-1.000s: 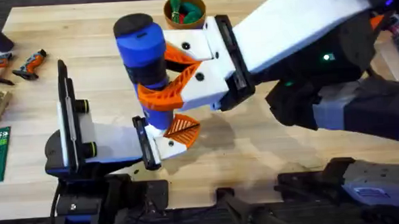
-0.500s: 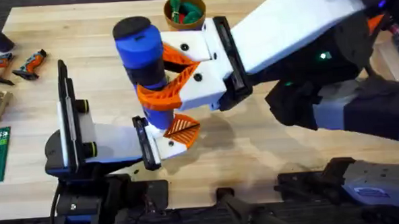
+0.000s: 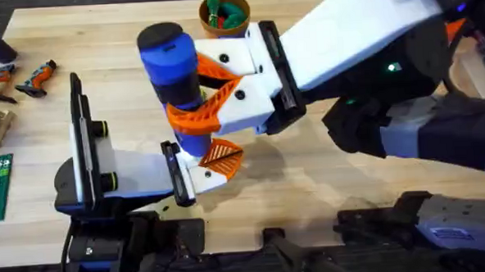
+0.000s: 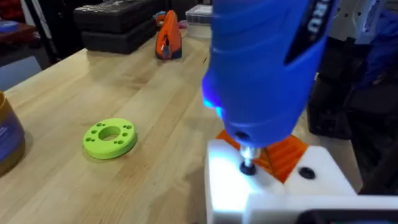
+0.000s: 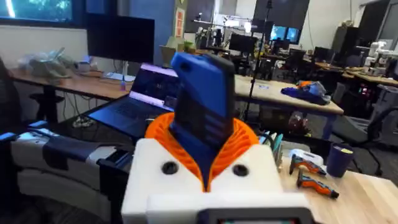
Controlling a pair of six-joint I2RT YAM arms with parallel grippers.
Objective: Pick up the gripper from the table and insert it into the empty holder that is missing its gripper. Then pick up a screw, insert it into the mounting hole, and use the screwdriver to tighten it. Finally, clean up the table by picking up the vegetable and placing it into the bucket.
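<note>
one blue screwdriver (image 3: 174, 73) stands upright, pinched in the right gripper (image 3: 212, 88), its bit on the holder (image 4: 273, 186) screw, with one green disc (image 4: 110, 137) and one bucket (image 3: 223, 12) nearby.

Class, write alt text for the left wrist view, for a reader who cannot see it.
A blue pen-shaped powered screwdriver stands upright, its metal bit on a screw in a white plastic finger base with an orange tip. A lime-green round disc with holes lies on the wooden table beyond.
</note>
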